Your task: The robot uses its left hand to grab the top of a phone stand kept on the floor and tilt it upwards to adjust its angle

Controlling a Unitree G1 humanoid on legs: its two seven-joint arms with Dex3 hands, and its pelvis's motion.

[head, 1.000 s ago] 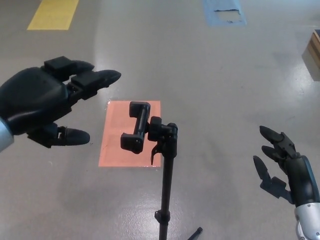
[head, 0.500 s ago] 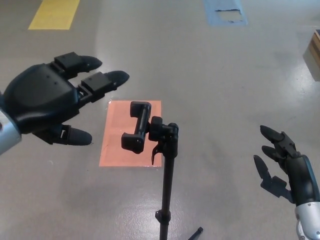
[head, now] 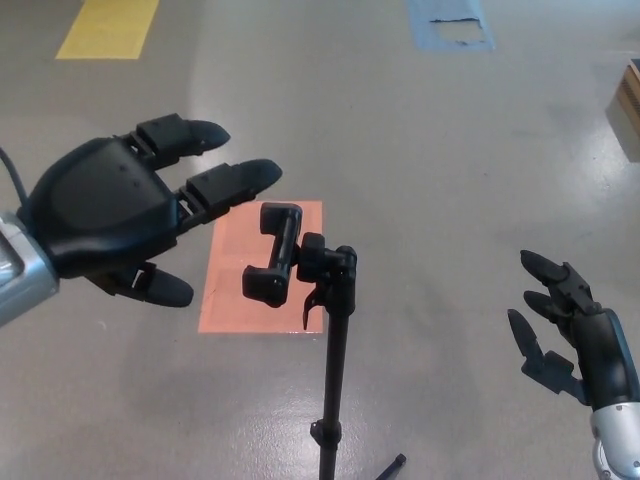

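Your left hand (head: 105,215) hovers with fingers (head: 232,182) spread wide, just beside the phone stand (head: 300,262). Nothing sits between them. Your right hand (head: 572,335), also spread, hangs well apart above the floor (head: 450,150).

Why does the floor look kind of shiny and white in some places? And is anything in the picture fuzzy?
In the head view, the grey floor gleams with pale glare from lights overhead, strongest in the upper middle. The phone stand looks sharp. The left robot hand, close to the camera, looks very big and a little soft at its edges. The right robot hand is clear.
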